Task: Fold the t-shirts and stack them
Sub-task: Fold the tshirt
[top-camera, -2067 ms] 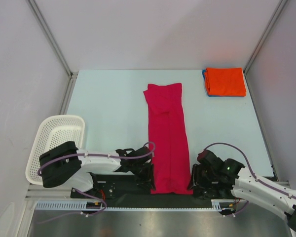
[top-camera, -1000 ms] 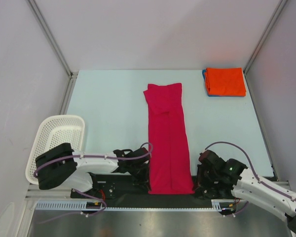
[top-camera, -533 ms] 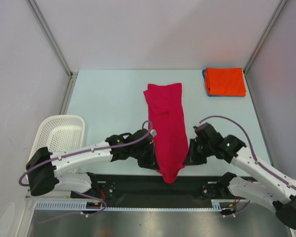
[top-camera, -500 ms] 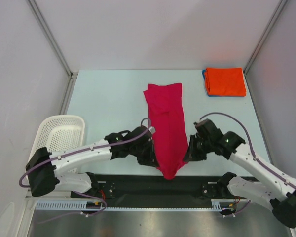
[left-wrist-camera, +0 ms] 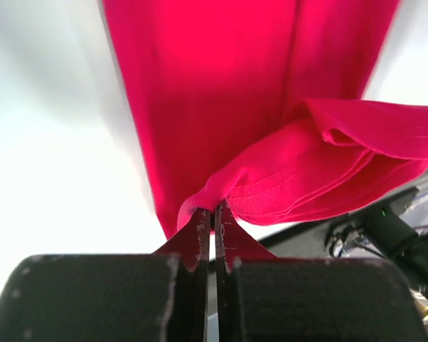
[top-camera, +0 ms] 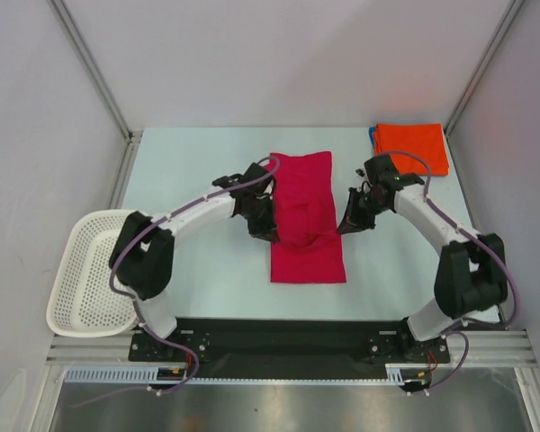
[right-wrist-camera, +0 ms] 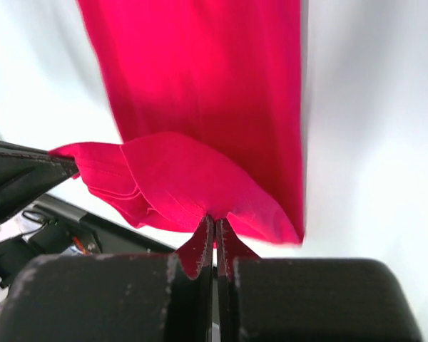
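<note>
Currently left fingers [left-wrist-camera: 214, 217] and right fingers [right-wrist-camera: 214, 228] each clamp crimson t-shirt [top-camera: 306, 256] hem, held above its middle.

crimson cloth t-shirt [top-camera: 308, 256] centre, between left gripper [top-camera: 270, 232] and right gripper [top-camera: 344, 225] | folded orange t-shirt [top-camera: 412, 148] far-right corner | white perforated plastic basket [top-camera: 85, 270] near-left edge
</note>
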### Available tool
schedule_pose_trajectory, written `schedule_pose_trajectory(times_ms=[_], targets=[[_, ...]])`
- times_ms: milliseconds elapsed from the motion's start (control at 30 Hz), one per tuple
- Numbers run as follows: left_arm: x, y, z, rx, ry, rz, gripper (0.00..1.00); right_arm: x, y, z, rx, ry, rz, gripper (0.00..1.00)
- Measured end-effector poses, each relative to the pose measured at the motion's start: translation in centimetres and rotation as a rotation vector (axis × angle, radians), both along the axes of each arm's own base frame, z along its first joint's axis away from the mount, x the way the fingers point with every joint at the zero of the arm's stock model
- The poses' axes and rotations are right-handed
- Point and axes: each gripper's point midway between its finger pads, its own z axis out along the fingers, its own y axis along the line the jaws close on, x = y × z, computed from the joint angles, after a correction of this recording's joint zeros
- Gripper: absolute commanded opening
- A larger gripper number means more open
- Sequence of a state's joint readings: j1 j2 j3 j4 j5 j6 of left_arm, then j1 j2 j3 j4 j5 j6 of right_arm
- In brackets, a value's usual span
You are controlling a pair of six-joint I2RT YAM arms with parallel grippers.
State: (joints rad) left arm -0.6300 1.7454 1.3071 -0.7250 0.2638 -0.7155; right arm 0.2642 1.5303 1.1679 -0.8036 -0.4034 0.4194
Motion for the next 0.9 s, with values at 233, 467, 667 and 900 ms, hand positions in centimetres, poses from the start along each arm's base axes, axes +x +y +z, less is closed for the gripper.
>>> schedule_pose_trajectory(times_ms=[233,467,667,900], targets=[[4.4,1.8,-2.8,0.022,0.06,0.008,0.0,4.6,0.8,-3.3,-0.007,0.037,0.035,0.0],[7.4,0.9,-3.3,-0.007,0.06,-0.008,0.0,7.6,1.0,-4.1,0.015,0.026,0.024,0.0],[8.3,0.1,-3.5,-0.033,0.064,-0.025,0.0,8.9,0.4,-4.3,0.016,0.019,0.004,0.0],[8.4,0.1,-4.5,-0.035,0.091,-0.021,0.0,9.8,-0.2,-5.0,0.031,0.029,-0.013,0.0]])
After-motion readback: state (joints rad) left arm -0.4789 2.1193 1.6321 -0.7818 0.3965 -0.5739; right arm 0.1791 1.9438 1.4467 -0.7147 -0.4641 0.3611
